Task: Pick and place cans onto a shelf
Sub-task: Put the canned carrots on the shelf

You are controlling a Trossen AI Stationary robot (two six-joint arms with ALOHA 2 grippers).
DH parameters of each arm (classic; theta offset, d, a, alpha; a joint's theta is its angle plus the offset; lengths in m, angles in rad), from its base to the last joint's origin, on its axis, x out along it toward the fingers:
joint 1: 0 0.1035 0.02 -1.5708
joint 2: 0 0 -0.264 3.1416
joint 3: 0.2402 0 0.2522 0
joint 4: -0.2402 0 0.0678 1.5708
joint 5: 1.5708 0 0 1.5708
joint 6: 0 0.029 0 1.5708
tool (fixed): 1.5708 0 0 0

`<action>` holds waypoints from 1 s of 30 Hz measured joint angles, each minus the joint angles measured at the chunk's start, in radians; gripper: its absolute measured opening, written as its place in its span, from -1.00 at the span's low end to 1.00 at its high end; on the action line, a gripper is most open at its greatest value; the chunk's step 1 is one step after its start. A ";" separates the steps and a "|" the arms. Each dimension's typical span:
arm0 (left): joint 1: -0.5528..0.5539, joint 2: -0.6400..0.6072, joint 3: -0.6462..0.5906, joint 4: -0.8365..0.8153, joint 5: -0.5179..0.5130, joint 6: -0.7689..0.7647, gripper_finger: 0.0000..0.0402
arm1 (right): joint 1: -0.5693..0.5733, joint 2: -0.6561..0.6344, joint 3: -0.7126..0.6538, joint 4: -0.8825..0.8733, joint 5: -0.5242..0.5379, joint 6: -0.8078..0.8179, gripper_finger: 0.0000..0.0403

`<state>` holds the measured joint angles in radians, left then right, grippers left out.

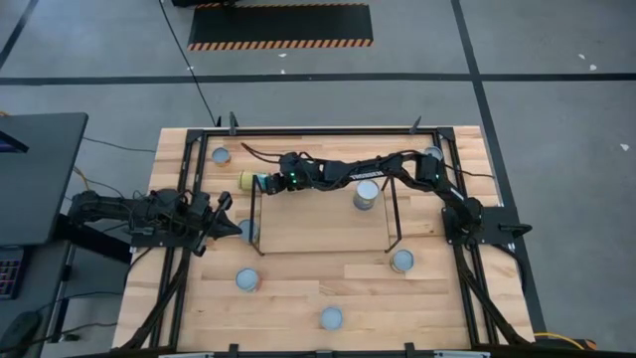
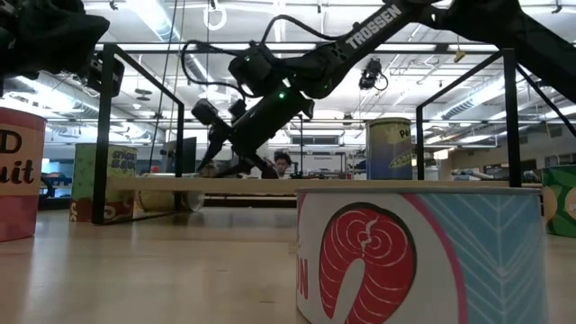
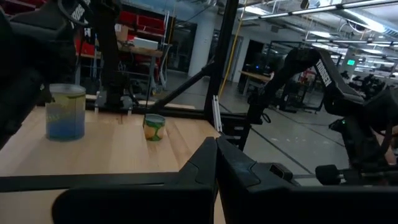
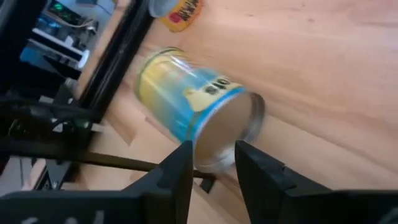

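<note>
A yellow-teal can (image 1: 248, 181) lies on its side on the table just left of the shelf (image 1: 323, 224), a light-wood board with black wire ends. It also shows in the right wrist view (image 4: 186, 99). My right gripper (image 1: 266, 183) reaches across the shelf's far edge. Its fingertips (image 4: 211, 163) stand at the can's silvery end. One can (image 1: 366, 195) stands upright on the shelf. My left gripper (image 1: 221, 215) is shut and empty at the table's left, next to a standing can (image 1: 248, 231). My right gripper comes slanting down from the table's right at the silvery end (image 4: 231, 134) of the lying can, one finger on either side of the rim's lower part. I cannot tell whether the fingers touch it. The can rests on its side on the table.
Other cans stand on the table at the far left (image 1: 221, 155), far right (image 1: 432, 154), near left (image 1: 246, 280), near middle (image 1: 331, 318) and right of the shelf (image 1: 401, 261). The table's black frame posts (image 2: 110, 135) rise around the edges.
</note>
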<state>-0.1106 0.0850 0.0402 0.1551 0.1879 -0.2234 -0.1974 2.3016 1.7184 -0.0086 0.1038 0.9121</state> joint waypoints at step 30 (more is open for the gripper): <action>-0.006 0.001 -0.001 -0.004 -0.047 -0.276 -0.94 | 0.278 -0.669 -0.153 -0.676 0.382 -0.457 -0.38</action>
<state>-0.1162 0.0860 0.0391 0.1506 0.1405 -0.4992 0.0810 1.6326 1.5656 -0.6849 0.4861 0.4550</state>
